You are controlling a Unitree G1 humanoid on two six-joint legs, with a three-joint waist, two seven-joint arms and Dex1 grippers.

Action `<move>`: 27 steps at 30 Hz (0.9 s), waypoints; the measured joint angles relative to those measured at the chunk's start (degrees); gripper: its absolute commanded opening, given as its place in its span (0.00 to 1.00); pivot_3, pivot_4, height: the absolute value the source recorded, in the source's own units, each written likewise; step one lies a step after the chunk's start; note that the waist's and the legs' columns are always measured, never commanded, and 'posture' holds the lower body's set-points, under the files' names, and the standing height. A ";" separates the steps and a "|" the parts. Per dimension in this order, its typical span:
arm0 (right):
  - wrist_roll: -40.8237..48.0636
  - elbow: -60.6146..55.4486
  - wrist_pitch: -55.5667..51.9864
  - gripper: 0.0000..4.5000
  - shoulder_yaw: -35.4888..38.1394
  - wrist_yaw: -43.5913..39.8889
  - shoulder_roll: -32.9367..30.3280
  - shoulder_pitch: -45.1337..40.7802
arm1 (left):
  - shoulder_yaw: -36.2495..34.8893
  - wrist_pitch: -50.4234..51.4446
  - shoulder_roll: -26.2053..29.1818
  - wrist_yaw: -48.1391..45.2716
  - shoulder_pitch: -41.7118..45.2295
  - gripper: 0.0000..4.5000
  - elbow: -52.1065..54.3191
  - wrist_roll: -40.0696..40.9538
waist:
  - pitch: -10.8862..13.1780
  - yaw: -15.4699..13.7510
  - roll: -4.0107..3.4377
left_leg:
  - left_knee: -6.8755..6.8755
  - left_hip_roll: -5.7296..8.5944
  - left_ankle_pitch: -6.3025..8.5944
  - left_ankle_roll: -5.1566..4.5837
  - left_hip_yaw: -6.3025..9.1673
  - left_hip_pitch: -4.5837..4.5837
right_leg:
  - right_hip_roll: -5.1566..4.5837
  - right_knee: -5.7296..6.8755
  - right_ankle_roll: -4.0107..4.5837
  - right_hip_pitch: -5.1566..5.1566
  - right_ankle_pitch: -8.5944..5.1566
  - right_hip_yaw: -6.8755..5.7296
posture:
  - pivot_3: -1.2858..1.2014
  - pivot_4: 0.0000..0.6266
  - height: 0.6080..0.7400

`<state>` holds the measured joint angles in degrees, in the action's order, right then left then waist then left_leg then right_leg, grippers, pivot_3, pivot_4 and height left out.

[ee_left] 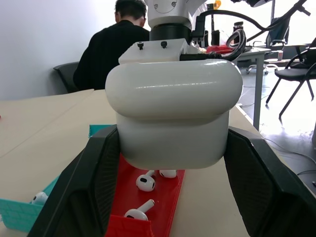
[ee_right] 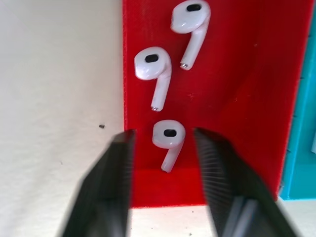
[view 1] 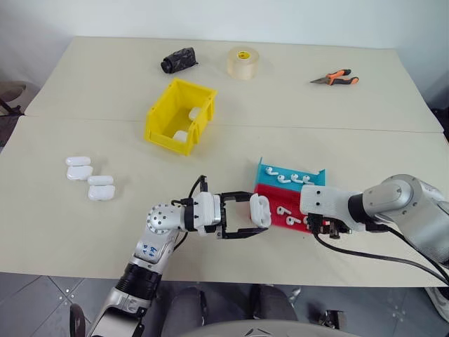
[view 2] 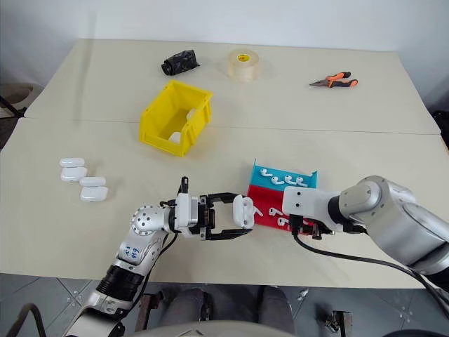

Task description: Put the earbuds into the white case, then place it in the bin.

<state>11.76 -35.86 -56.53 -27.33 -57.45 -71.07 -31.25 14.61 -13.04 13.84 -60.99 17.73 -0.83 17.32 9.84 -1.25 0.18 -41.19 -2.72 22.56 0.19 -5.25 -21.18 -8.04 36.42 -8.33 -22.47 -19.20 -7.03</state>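
My left hand point(ee_left: 170, 163) clamps the white case point(ee_left: 174, 116) between its two black fingers point(ee_left: 96, 187). Beneath the case lies the red tray point(ee_left: 168, 197) on the bench point(ee_left: 44, 143), with four earbuds point(ee_left: 145, 182) in it. Beyond the case, a person in black point(ee_left: 111, 49) sits facing away.

- Office or lab room: pale tables point(view 1: 84, 232) pushed together
- Left wrist view: person point(ee_left: 116, 47) seated at back, black office chairs point(ee_left: 294, 74), desks, daylight
- Pliers point(view 1: 335, 78), tape roll point(view 1: 243, 63) lying about
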 measured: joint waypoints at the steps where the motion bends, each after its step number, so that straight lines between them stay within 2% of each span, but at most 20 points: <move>1: -0.42 0.00 0.06 0.40 0.00 -0.28 0.01 0.00 | 0.00 0.07 -0.01 0.06 0.00 0.62 0.01 0.00 | 0.00 0.01 0.00 | 0.00 0.00 0.00 0.00 0.00 0.00 | 0.00 0.00 0.00 0.00 0.00 0.00 | 0.52 0.24 1.00; 14: -4.94 0.14 0.74 0.40 -1.48 -1.94 2.23 0.16 | 0.00 0.51 0.06 0.87 0.00 0.62 0.20 0.00 | 0.00 0.05 0.00 | 0.00 0.00 0.00 0.00 0.00 0.00 | 0.00 0.00 0.00 0.01 0.00 -0.01 | 0.52 0.24 1.00; 17: -5.67 -0.10 1.54 0.26 -1.51 -2.25 2.29 0.56 | 0.00 0.60 0.16 0.96 -0.01 0.62 0.38 0.00 | 0.00 0.06 0.00 | 0.00 0.00 0.00 0.00 0.01 0.01 | 0.00 0.00 0.00 0.01 0.00 -0.01 | 0.52 0.24 1.00; 19: -6.60 -0.20 2.57 0.12 -1.60 -2.41 2.30 0.86 | 0.00 0.76 0.23 1.00 -0.01 0.62 0.41 0.00 | 0.00 0.06 0.00 | -0.01 0.00 0.00 0.00 0.00 0.02 | 0.00 0.00 0.00 0.02 0.00 -0.01 | 0.52 0.24 1.00; 27: -8.88 0.11 4.12 0.10 -1.67 -3.18 2.75 1.22 | 0.00 1.31 0.58 1.09 -0.11 0.62 0.46 0.01 | 0.00 0.10 0.00 | -0.02 0.00 0.00 0.00 0.01 0.03 | 0.00 0.00 0.00 0.04 0.00 -0.02 | 0.52 0.24 1.00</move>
<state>2.87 -35.75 -52.41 -29.00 -60.63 -68.33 -30.03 14.61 -11.73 14.42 -59.91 17.62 -0.37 17.33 9.83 -1.16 0.18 -41.21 -2.72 22.55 0.19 -5.24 -21.14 -8.04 36.42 -8.33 -22.43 -19.20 -7.05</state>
